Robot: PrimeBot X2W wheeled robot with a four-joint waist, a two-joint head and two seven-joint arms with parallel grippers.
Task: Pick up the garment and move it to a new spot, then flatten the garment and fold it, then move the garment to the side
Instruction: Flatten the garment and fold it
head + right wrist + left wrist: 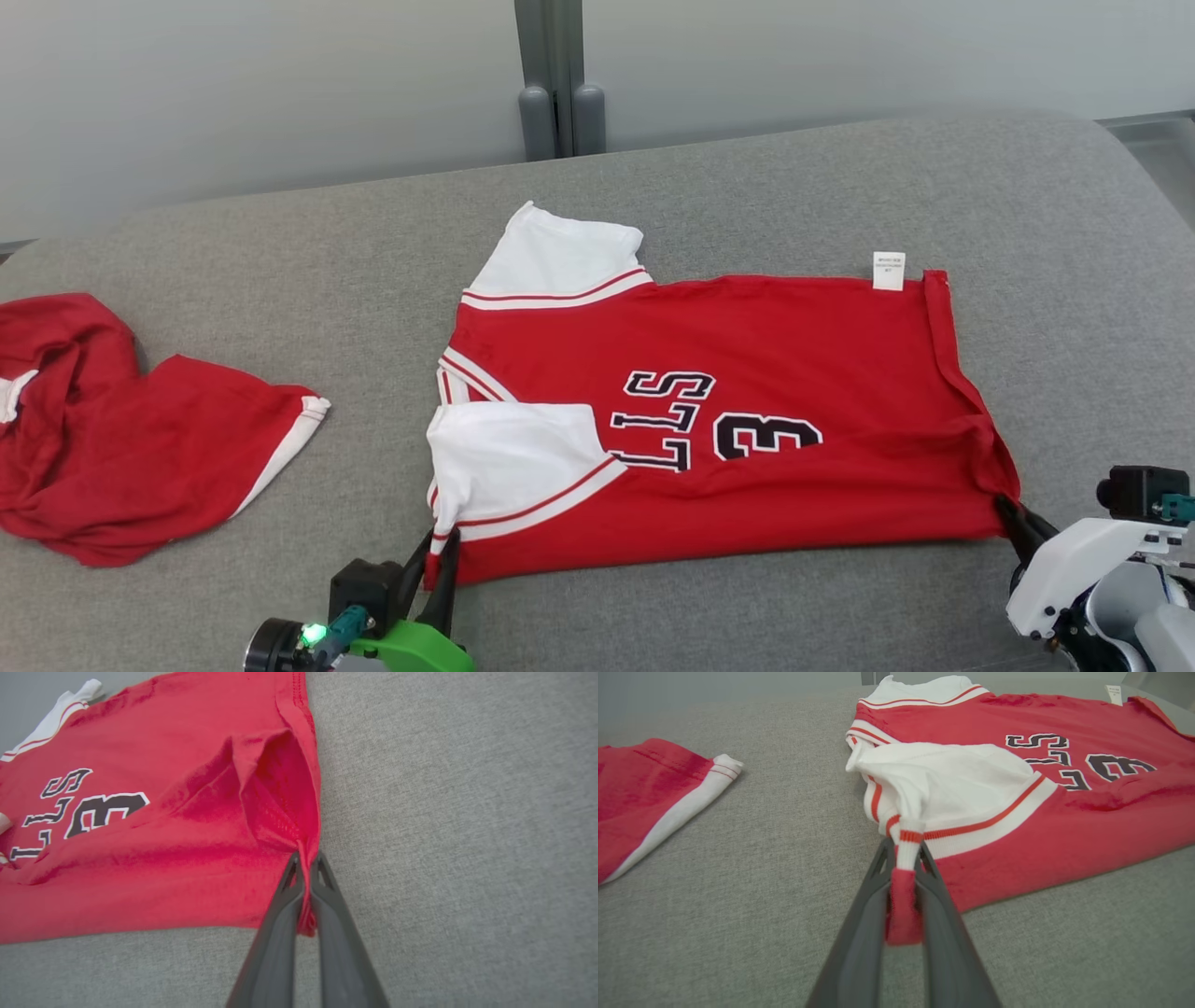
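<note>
The garment [747, 401] is a red jersey with white sleeves and black lettering, lying spread on the grey cushion with its collar end to the left. My left gripper [437, 551] is shut on its near left corner, where a white sleeve cuff and red cloth bunch between the fingers [903, 858]. My right gripper [1010, 511] is shut on the near right hem corner, and the red cloth is pinched thin between its fingertips [306, 863]. A white label [888, 271] sticks out at the jersey's far edge.
A second red and white garment [121, 429] lies crumpled at the cushion's left. The grey cushion [747, 205] ends against a pale wall with a grey post [557, 84] behind. Bare cushion lies in front of the jersey and to its right.
</note>
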